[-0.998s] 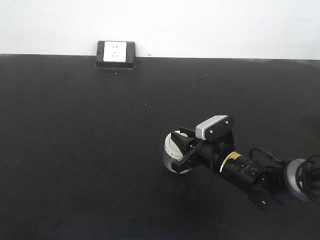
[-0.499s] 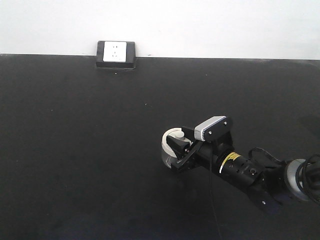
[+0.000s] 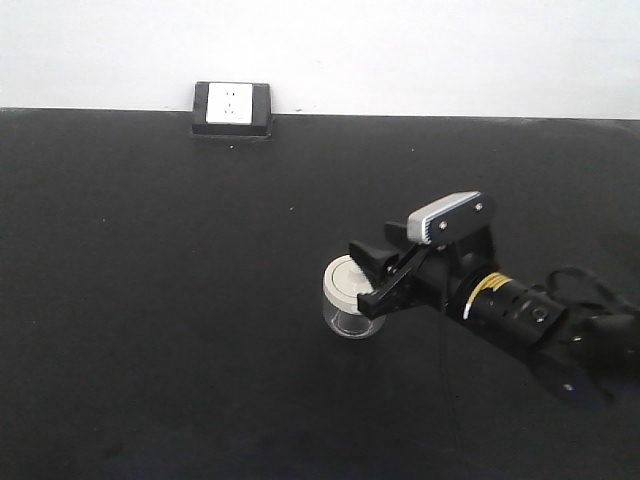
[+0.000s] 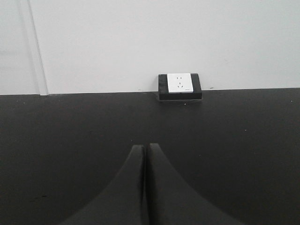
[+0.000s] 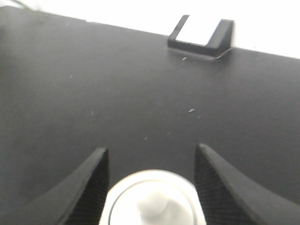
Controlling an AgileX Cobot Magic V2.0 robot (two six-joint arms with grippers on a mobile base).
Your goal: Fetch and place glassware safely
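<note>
A plain white wall (image 3: 400, 50) was seen behind a wide black tabletop (image 3: 150, 300), with a white-faced black socket box (image 3: 232, 108) set against the wall at the far edge. The glass jar (image 3: 349, 298), squat and clear with a white round lid (image 3: 347, 278), was found standing upright on the tabletop, right of centre and well apart from the socket box.

The right gripper (image 3: 368, 276) was reached in from the right side, its axis laid low and pointing toward the left. Its jaws were spread wide. In the right wrist view the two dark fingers (image 5: 89, 187) were seen flanking the lid (image 5: 152, 199), one on each side, with the raised centre knob (image 5: 157, 208) lying between them at the bottom of the frame. Whether the pads touched the glass could not be told; no clear gap appeared on either side of the lid, and the view was somewhat blurred.

The jar therefore lay directly ahead of the right gripper and just at its fingertips, not off to one side. Its upright axis stood across the gripper's approach line, so a sideways closing on the body was judged to suit.

The left gripper (image 4: 144, 183) was shown with its fingers pressed together, nothing between them, and no jar in its view. The right arm was plainly the nearer one.
</note>
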